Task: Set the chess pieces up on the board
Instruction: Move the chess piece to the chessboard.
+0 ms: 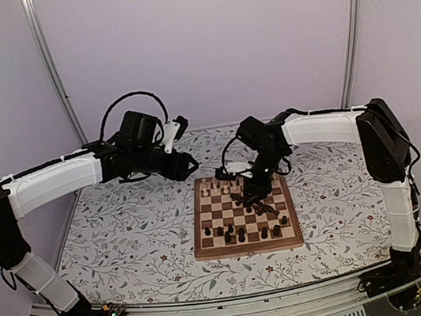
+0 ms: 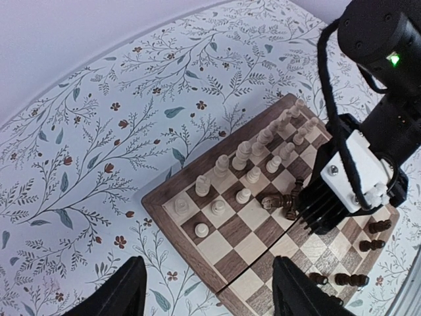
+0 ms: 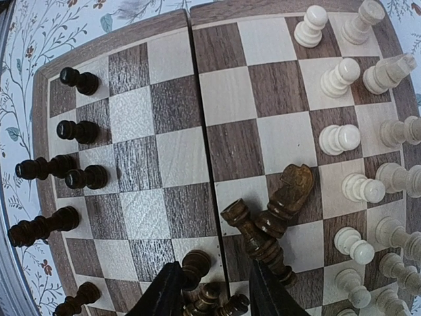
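The board (image 1: 248,242) lies in the middle of the table. Pale cream pieces (image 3: 341,138) stand in two rows along its far side, also in the left wrist view (image 2: 242,155). Dark pieces (image 3: 77,131) stand or lie along the near side. A dark knight (image 3: 293,187) and a dark tall piece (image 3: 252,236) lie fallen near the centre seam. My right gripper (image 3: 218,293) is low over the board, jaws apart around several fallen dark pieces, a dark pawn (image 3: 197,262) beside its left finger. My left gripper (image 2: 210,296) is open and empty, high above the board's left corner.
The floral-patterned table surface (image 1: 125,227) surrounds the board. The right arm's wrist and cable (image 2: 368,131) hang over the board's middle. Pale walls and two metal posts (image 1: 52,71) close in the back.
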You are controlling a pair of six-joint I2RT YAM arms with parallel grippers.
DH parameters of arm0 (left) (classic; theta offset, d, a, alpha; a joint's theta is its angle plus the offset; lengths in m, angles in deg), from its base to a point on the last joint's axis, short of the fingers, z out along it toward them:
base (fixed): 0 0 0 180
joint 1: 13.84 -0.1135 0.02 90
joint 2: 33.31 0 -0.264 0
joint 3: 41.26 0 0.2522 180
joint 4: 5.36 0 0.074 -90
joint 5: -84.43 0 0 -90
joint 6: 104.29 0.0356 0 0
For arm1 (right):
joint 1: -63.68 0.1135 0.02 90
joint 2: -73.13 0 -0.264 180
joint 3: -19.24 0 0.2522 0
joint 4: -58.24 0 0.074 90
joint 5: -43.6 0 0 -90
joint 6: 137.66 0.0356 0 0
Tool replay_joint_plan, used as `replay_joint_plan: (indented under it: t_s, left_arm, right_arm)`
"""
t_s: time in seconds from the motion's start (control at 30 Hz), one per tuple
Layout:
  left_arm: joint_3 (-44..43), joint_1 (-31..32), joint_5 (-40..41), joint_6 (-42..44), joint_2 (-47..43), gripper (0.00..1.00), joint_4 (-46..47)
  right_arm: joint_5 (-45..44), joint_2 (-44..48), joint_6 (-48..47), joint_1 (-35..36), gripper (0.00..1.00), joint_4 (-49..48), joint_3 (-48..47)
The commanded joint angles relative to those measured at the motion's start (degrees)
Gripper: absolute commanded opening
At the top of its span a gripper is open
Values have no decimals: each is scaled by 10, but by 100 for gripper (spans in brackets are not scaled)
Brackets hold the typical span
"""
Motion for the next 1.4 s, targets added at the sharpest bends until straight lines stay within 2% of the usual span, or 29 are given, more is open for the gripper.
replay_joint_plan:
  t_s: [0.0,1.0,1.37]
  left_arm:
    - [-14,3,-6,8,10,67,-11]
    - [-19,8,-8,11,20,68,-18]
    - [-22,10,-7,12,21,69,-22]
  right_arm:
    - [-7,7,0,2,36,-1,8]
    - [16,26,-5,2,38,8,23]
    - [5,3,-12,17,28,11,22]
